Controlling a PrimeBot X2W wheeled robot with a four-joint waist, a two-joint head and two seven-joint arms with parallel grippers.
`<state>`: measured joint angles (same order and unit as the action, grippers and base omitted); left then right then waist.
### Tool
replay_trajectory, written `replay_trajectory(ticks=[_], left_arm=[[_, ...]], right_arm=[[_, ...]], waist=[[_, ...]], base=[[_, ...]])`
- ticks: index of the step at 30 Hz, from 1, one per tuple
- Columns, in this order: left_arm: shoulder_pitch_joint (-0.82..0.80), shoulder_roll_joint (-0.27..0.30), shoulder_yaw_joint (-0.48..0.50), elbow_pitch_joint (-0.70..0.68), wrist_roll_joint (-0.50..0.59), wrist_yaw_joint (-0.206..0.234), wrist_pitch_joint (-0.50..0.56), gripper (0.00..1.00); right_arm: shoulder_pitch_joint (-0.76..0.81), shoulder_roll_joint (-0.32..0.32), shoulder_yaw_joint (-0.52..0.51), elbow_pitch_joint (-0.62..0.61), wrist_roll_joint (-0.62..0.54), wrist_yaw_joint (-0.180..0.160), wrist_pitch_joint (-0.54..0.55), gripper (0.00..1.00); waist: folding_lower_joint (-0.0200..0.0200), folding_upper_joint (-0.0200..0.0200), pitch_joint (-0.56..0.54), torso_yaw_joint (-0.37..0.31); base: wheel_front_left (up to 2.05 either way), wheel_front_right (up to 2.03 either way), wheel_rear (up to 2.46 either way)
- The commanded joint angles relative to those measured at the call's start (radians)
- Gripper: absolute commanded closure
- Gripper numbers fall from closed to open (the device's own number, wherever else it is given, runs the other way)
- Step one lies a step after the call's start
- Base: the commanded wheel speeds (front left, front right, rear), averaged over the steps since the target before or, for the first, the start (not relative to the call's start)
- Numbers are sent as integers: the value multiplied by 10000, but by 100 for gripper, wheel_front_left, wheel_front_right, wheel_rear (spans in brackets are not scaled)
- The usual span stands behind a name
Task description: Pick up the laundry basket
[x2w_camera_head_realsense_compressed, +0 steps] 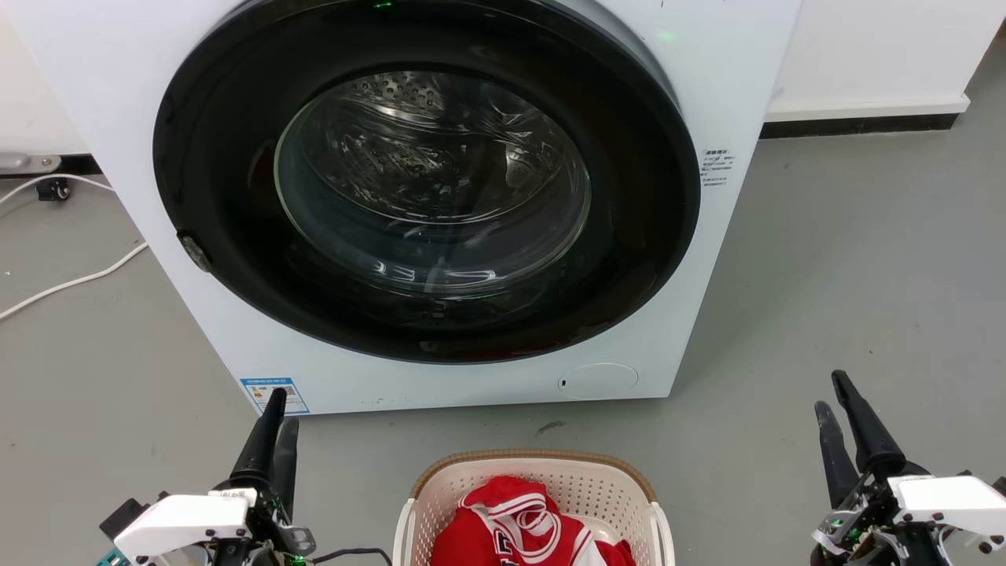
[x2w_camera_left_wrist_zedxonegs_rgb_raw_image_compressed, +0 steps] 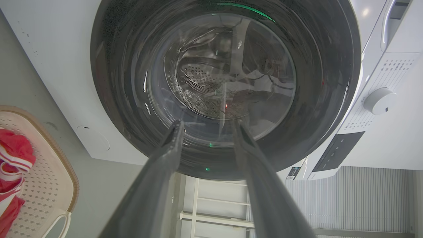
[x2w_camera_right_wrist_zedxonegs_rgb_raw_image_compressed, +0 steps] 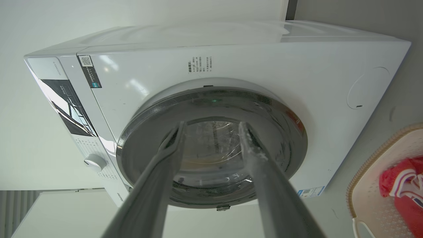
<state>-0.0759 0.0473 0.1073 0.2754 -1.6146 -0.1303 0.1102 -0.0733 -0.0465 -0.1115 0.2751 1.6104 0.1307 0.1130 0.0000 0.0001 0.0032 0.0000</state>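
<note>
- Approach: laundry basket [x2w_camera_head_realsense_compressed: 534, 457] at bottom centre, ungrasped.
- Left end effector [x2w_camera_head_realsense_compressed: 283, 409] and right end effector [x2w_camera_head_realsense_compressed: 830, 391] flank it, parted, empty.
- Next: probably lower both to its sides.

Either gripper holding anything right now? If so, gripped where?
Nothing is held. The left gripper and right gripper are both open and empty, one on each side of the laundry basket, not touching it.

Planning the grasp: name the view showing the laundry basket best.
Head view: the laundry basket sits centred at the bottom edge, rim and both sides visible, near part cropped. Left wrist view catches one end at its left edge; right wrist view, one at its right.
</note>
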Motion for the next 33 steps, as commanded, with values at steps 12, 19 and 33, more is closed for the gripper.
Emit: replay_trajectory(ticks=[12, 19, 33], left_arm=[[-69, 27, 14, -699, 1756, 44, -641, 0], [14, 29, -175, -1135, 3156, 260, -952, 0], [184, 32, -550, -1672, 5542, 647, -1510, 0]], right_arm=[[-14, -16, 47, -664, -1935, 0, -643, 0], [102, -20, 230, -1191, -3653, 0, -958, 0], [374, -26, 595, -1764, -6744, 1, -1520, 0]], waist=[[0, -1, 34, 2], [0, -1, 68, 2], [0, -1, 103, 5]], base=[[0, 0, 0], [0, 0, 0], [0, 0, 0]])
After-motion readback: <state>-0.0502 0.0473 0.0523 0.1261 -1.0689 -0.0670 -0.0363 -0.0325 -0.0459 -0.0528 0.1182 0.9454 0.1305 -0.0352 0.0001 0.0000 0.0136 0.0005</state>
